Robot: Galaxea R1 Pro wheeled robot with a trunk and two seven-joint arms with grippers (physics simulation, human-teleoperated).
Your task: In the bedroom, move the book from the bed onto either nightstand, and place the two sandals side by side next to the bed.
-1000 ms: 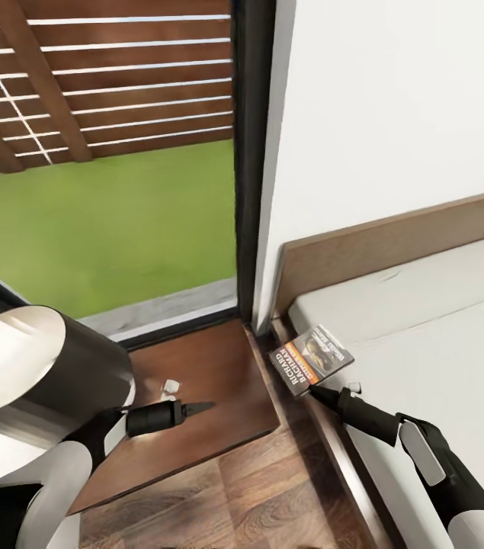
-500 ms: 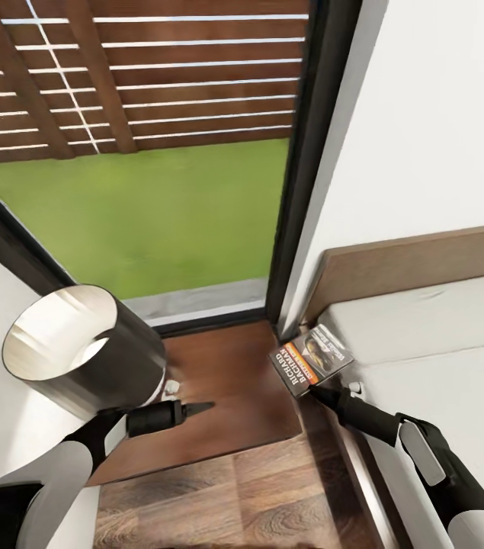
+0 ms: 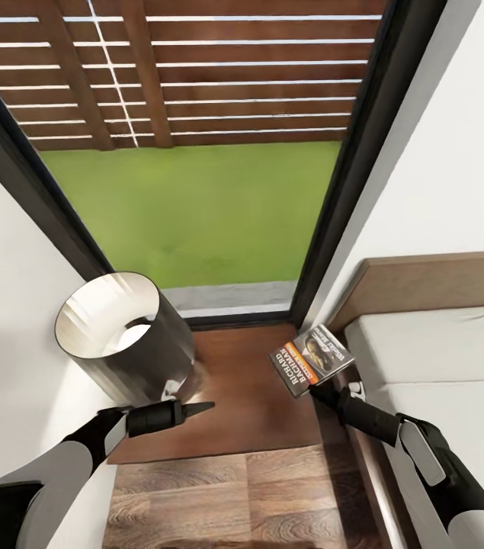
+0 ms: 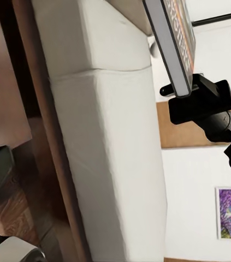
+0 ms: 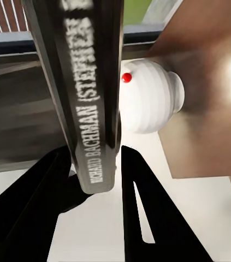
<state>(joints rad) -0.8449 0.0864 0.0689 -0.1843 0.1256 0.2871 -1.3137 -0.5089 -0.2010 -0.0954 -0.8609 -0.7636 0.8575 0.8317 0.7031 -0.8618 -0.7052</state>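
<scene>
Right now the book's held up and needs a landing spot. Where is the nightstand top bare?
The nightstand top is bare between the lamp and the bed, under and ahead of the book in the right gripper. The lamp side is crowded; the left gripper hovers there.

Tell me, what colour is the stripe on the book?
Orange, on the dark cover of the book, clearest in the head view.
</scene>
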